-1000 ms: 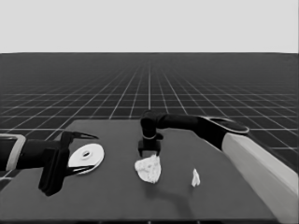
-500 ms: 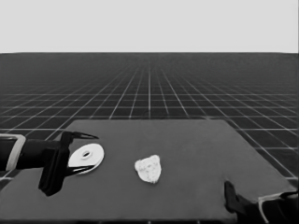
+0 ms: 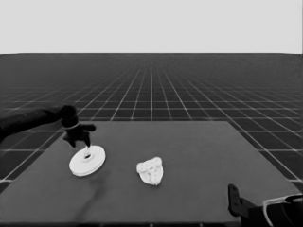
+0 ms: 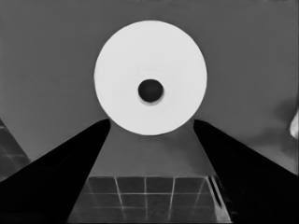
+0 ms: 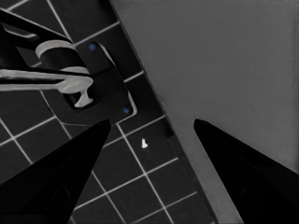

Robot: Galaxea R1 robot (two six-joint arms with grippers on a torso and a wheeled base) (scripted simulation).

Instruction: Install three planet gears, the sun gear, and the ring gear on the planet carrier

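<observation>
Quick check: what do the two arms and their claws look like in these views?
Both arms are black near the end. The left claw and right claw each have two long, pointed black fingers, seen as dark wedges in the wrist views. A pale cable loops at the right arm.

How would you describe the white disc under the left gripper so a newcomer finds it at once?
Start at the dark table and go to its left end, where the left gripper hangs above the larger round part. It is a smooth flat white disc with a small dark centre hole. The only other white thing on the table, the lumpy cluster of gears nearer the middle, is bumpy and irregular.
</observation>
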